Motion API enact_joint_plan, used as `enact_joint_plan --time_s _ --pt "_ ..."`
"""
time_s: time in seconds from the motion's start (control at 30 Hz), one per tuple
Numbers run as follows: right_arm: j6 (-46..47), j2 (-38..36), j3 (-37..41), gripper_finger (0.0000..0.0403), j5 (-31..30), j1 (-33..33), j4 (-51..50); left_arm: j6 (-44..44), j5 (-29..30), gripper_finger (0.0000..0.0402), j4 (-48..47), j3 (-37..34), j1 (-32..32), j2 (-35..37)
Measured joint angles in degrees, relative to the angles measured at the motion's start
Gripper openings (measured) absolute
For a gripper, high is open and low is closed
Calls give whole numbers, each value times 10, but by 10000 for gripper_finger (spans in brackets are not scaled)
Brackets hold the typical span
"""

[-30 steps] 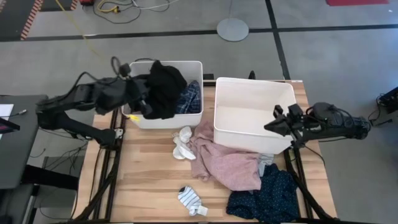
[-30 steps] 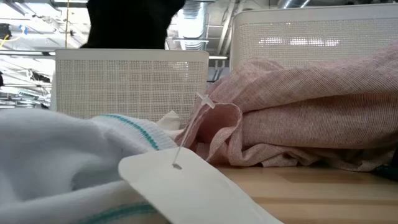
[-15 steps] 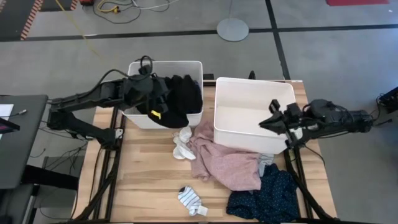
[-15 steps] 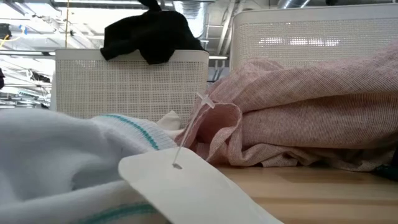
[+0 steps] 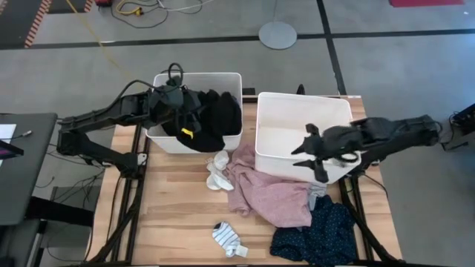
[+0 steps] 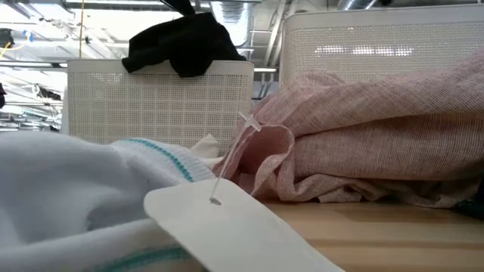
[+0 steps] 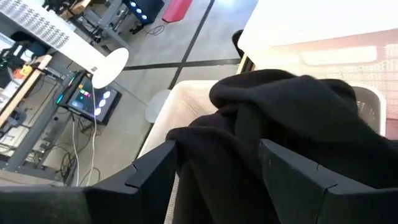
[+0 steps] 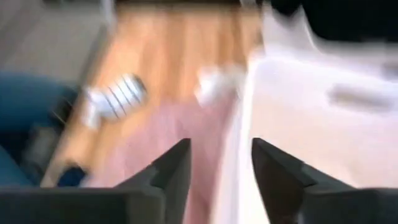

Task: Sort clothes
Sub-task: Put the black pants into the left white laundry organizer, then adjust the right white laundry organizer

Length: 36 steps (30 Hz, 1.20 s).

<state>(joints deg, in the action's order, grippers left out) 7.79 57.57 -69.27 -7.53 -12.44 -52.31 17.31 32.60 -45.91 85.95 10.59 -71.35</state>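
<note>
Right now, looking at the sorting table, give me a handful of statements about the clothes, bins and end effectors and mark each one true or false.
1. The black top lies in the left bin. True.
2. The right bin is full of clothes. False: no garment shows in it.
3. The pink top lies on the table in front of the right bin. True.
4. The right end effector is clamped on the navy dotted piece. False: it is open and empty, over the right bin.
5. The striped sock lies inside the left bin. False: it lies on the table near the front edge.
6. The left end effector is open over the black top. True.
</note>
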Motion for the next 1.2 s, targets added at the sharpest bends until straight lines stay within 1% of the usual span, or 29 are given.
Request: enact_joint_plan --time_s 0.07,0.13,0.23,0.33,0.47,0.53,0.6,0.7,0.73,0.93,1.1,1.2 --pt "25 23 -13 214 -4 1 -40 0 -12 222 0 0 0 0" --pt "43 37 -19 221 -5 1 -62 0 -13 222 0 0 0 0" --pt "57 57 -20 221 -19 3 -96 0 -14 222 0 0 0 0" --pt "59 74 -20 211 -41 10 -117 -3 -14 222 -1 0 0 0" --pt "53 96 -20 182 -45 21 -128 -9 -14 222 -2 0 0 0" --pt "38 109 -20 157 -44 24 -135 -11 -14 222 -4 0 0 0" --pt "18 119 -20 117 -44 22 -137 -14 -15 222 -10 0 0 0" --pt "-17 133 -20 33 -44 16 -139 -15 -15 222 -15 0 0 0" --pt "-27 138 -21 19 -44 14 -139 -15 -15 222 -15 0 0 0" --pt "-116 169 -43 7 -88 20 -142 -15 -15 222 -16 0 0 0" --pt "-161 190 -60 3 -134 57 -163 -20 -15 222 -22 0 0 0" --pt "-169 197 -60 2 -130 87 -169 -24 -23 222 -34 0 0 0"
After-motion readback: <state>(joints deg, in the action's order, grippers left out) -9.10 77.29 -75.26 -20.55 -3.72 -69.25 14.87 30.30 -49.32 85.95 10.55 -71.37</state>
